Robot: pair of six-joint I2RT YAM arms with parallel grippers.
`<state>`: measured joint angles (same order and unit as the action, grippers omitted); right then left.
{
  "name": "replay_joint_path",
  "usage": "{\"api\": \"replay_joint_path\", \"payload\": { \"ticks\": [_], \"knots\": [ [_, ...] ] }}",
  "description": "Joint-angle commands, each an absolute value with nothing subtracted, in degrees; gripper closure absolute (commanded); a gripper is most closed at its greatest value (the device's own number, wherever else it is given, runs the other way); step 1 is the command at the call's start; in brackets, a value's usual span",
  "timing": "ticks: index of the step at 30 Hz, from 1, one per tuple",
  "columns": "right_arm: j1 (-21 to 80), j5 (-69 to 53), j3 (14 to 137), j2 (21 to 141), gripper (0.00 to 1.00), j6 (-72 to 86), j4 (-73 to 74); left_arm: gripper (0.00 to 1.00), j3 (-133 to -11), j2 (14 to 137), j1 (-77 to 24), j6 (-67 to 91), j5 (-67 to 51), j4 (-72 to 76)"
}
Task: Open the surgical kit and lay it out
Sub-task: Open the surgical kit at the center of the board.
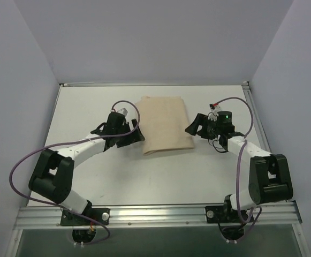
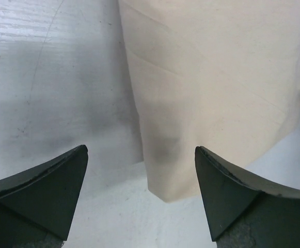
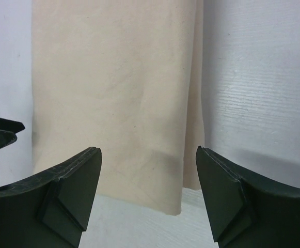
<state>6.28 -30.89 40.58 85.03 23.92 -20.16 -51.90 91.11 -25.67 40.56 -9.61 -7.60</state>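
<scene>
The surgical kit shows only as a folded beige cloth wrap [image 1: 165, 124] lying flat mid-table; whatever is inside is hidden. My left gripper [image 1: 137, 135] sits at the wrap's near left corner, open and holding nothing. In the left wrist view that corner of the wrap [image 2: 217, 77] lies on the table between and ahead of the spread fingers of the left gripper [image 2: 141, 150]. My right gripper [image 1: 190, 128] is at the wrap's near right corner, also open. The right wrist view shows the wrap [image 3: 113, 77] flat under the gap of the right gripper [image 3: 147, 150], with no cloth pinched.
The white table [image 1: 91, 107] is boxed in by pale walls at the left, back and right. A metal rail [image 1: 155, 214] runs along the near edge by the arm bases. A dark fingertip of the left gripper [image 3: 0, 132] pokes into the right wrist view's left side.
</scene>
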Motion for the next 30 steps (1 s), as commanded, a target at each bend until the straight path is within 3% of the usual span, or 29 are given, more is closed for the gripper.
{"api": "replay_joint_path", "payload": {
  "ticks": [1, 13, 17, 19, 20, 22, 25, 30],
  "knots": [
    [6.77, -29.44, 39.03, 80.69, 0.26, 21.97, -15.38, 0.07, -56.33, 83.86, -29.78, 36.48, 1.13, -15.20],
    [7.56, -30.32, 38.32, 86.65, 0.33, 22.50, -19.68, 0.16, -58.10, 79.55, -36.56, 36.65, 2.55, -18.45],
    [9.23, -30.67, 38.58, 86.75, 0.44, 22.94, -20.65, 0.20, -57.83, 77.09, -36.83, 37.00, 3.34, -19.33],
    [10.37, -30.68, 39.11, 86.22, 0.60, 23.03, -20.48, 0.23, -58.45, 75.59, -36.74, 36.91, 4.04, -20.73],
    [10.81, -30.24, 39.29, 85.61, 0.81, 23.64, -20.39, 0.23, -58.80, 74.89, -36.83, 36.91, 5.00, -21.26],
    [12.65, -28.83, 39.81, 83.59, 0.99, 24.26, -20.48, 0.27, -59.58, 73.22, -36.83, 36.91, 6.50, -23.36],
    [18.42, -25.59, 44.37, 82.70, 1.00, 24.96, -18.02, 0.37, -61.08, 70.85, -36.83, 39.71, 12.72, -28.97],
    [32.23, -21.19, 60.86, 89.79, 1.00, 26.27, -14.51, 0.37, -59.68, 62.17, -36.74, 46.48, 23.98, -35.15]
  ]
}}
